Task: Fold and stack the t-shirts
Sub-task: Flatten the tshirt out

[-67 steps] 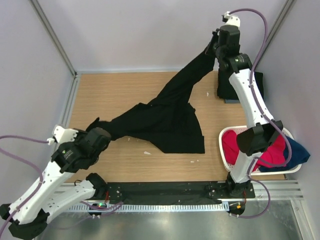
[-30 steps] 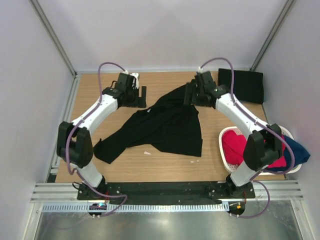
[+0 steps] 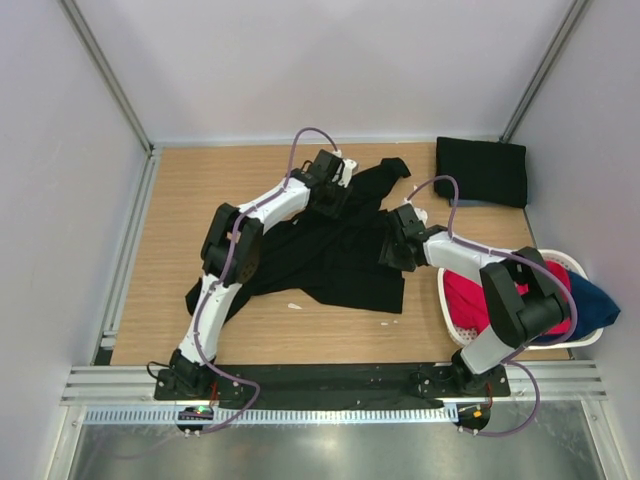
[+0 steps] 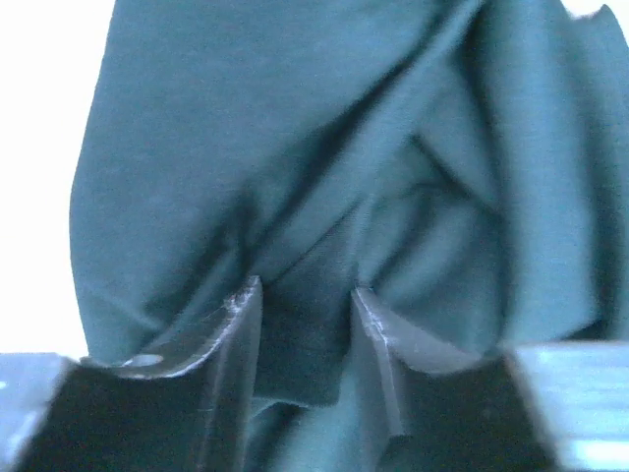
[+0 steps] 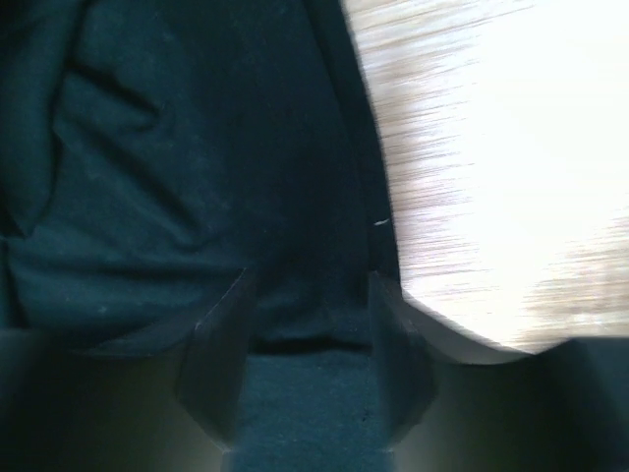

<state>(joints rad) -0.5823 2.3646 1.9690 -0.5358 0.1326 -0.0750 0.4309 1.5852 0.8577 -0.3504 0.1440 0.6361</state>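
A black t-shirt (image 3: 330, 260) lies crumpled across the middle of the table, one end trailing toward the back. My left gripper (image 3: 335, 200) is down on its rear part. In the left wrist view the left gripper (image 4: 307, 287) is open, its jaws part way closed with a fold of the cloth (image 4: 295, 147) between them. My right gripper (image 3: 392, 250) is at the shirt's right edge. In the right wrist view the right gripper (image 5: 310, 275) is also open, straddling the cloth's edge (image 5: 197, 147). A second black t-shirt (image 3: 481, 171) lies folded at the back right.
A white basket (image 3: 441, 290) stands at the right, holding red cloth (image 3: 465, 295) and blue cloth (image 3: 595, 305). Grey walls enclose the table on three sides. Bare wood shows at the left (image 3: 180, 200) and along the front edge.
Both grippers came down onto the shirt: the left moved right from the back left, the right moved nearer along the shirt's right edge. Both sets of jaws have narrowed around cloth.
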